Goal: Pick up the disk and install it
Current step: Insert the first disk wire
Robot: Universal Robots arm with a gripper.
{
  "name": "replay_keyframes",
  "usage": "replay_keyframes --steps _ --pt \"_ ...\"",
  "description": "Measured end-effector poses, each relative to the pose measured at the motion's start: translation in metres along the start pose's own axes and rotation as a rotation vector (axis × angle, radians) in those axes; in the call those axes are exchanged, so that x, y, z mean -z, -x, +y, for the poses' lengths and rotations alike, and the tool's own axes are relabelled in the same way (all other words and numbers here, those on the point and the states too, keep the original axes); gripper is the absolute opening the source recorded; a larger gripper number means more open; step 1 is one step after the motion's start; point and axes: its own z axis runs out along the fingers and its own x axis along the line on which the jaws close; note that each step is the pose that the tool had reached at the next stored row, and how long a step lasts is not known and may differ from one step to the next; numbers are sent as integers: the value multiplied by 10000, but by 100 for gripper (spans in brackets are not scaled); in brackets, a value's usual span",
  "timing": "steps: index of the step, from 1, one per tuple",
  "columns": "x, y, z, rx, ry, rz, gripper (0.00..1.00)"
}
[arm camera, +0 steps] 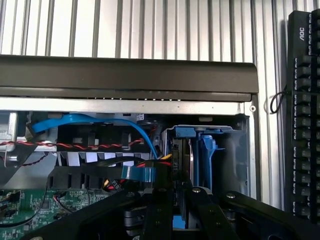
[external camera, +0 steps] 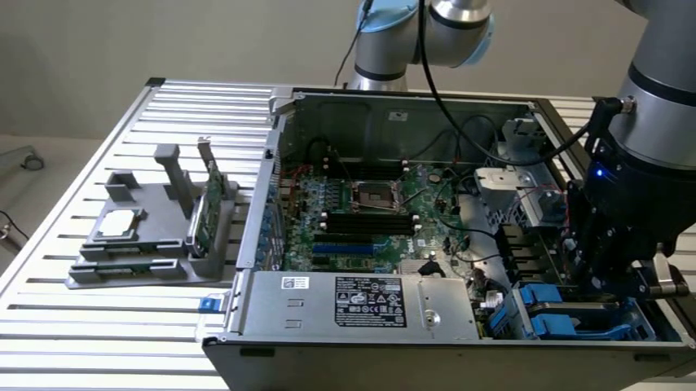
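In the wrist view the disk (arm camera: 181, 159) stands edge-on in the drive bay at the corner of the computer case, a dark slab with its blue carrier (arm camera: 204, 152) beside it. My gripper (arm camera: 178, 212) reaches down over it. Its two black fingers (arm camera: 156, 210) close in on the disk's near edge, and a bit of blue shows between them. In the exterior view my gripper (external camera: 607, 281) hangs low inside the case at the exterior view's right, just above blue carriers (external camera: 555, 318) in the bay.
The open case (external camera: 277, 155) holds a motherboard (external camera: 359, 212), a power supply (external camera: 348, 297) and loose cables (arm camera: 95, 122). A grey fixture (external camera: 142, 244) with a chip and a green card stands at the exterior view's left. A black keyboard (arm camera: 302, 115) lies outside the case wall.
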Motion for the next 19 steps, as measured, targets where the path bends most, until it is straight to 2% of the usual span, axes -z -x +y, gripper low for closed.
replay_keyframes --steps 11,19 --pt "-14 -1 2 -145 -3 -28 17" --pt "-15 -9 9 -295 -12 -76 17"
